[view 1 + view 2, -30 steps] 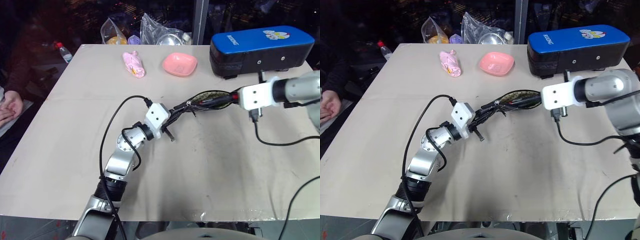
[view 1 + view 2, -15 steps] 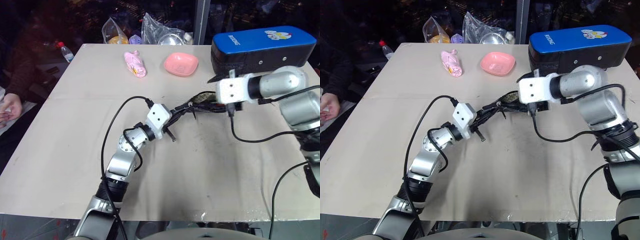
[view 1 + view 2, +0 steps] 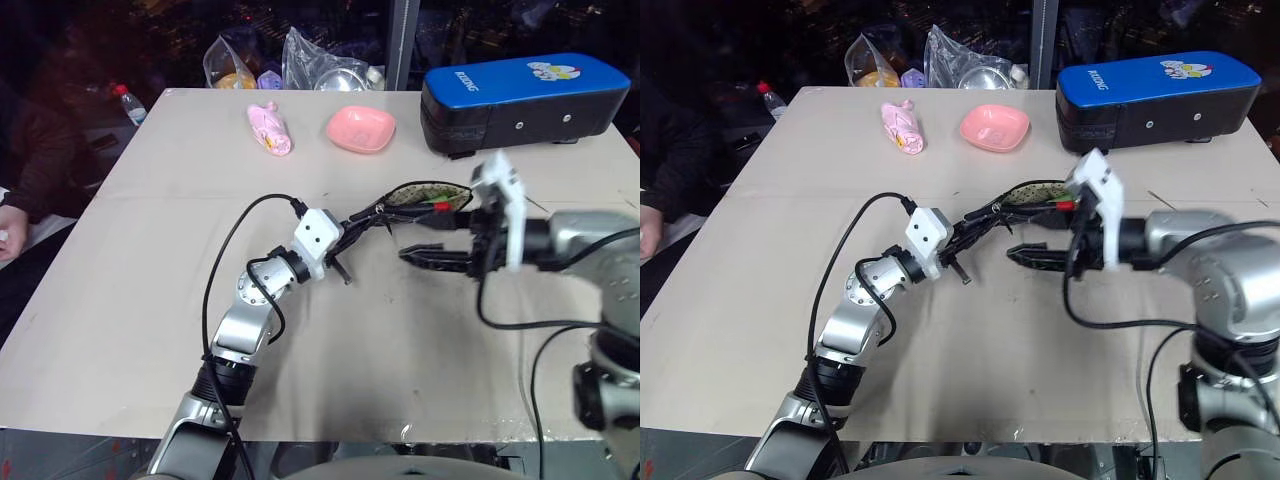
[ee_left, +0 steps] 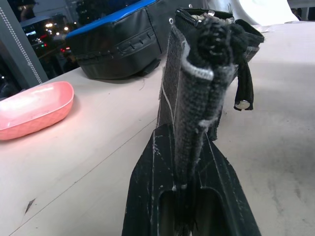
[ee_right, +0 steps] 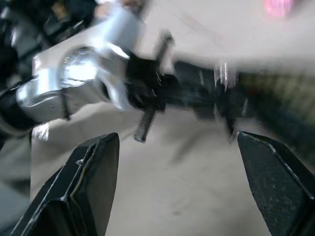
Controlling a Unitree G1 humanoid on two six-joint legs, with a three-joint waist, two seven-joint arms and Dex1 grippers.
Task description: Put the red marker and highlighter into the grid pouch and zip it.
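Left tool [image 4: 189,196] pinches woven-fabric grid pouch [image 4: 206,64] edge.

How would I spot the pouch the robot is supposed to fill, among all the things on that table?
Start at the big blue-topped black case at the table's far right, then come toward the robot. The grid pouch stands open mid-table, pinched at one end by the left gripper. Unlike the pink dish, it is black with patterned lining, and something red shows at its mouth.
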